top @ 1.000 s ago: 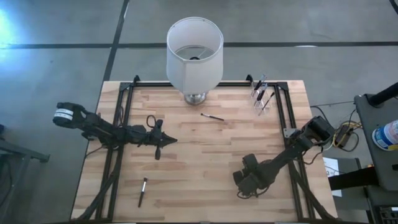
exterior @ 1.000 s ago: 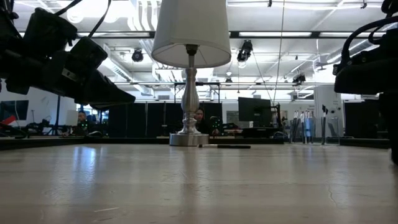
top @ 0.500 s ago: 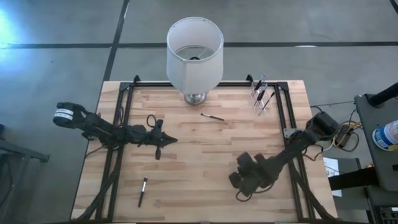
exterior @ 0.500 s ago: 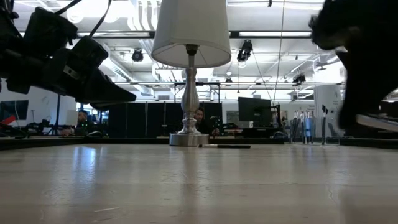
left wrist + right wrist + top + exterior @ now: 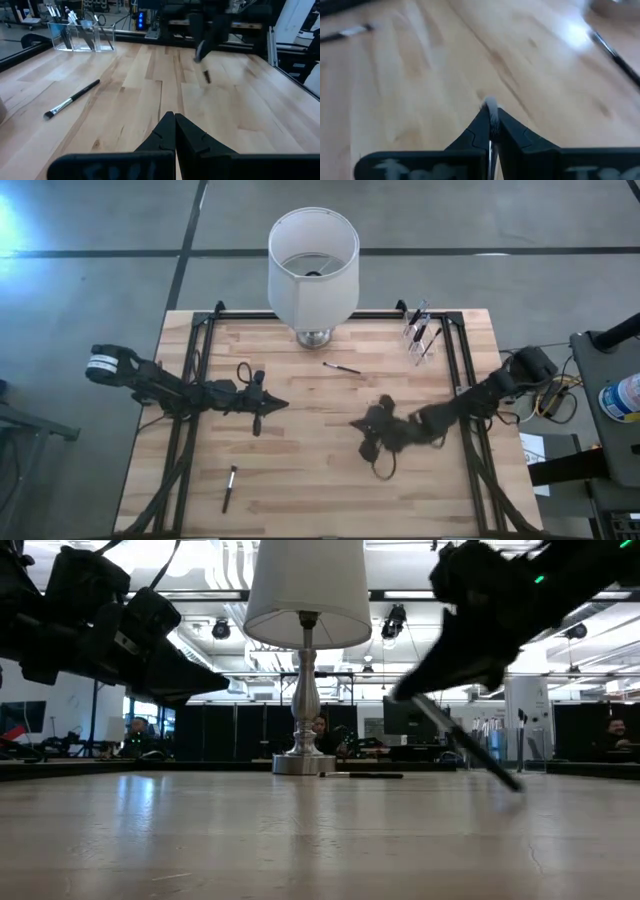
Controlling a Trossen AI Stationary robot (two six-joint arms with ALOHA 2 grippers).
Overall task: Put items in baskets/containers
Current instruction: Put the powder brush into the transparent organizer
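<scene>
Right gripper (image 5: 366, 442) above table middle, fingers pinched tight on thin makeup brush (image 5: 478, 749), which hangs slanting down from jaws, clear of wood in low view. Left gripper (image 5: 275, 405) hovers at left-centre, fingers fully together, holding nothing. I see second brush (image 5: 342, 368) lying near lamp base (image 5: 313, 337), third brush (image 5: 229, 487) near front-left edge. Clear cup (image 5: 421, 335) with brushes stands at far right corner.
</scene>
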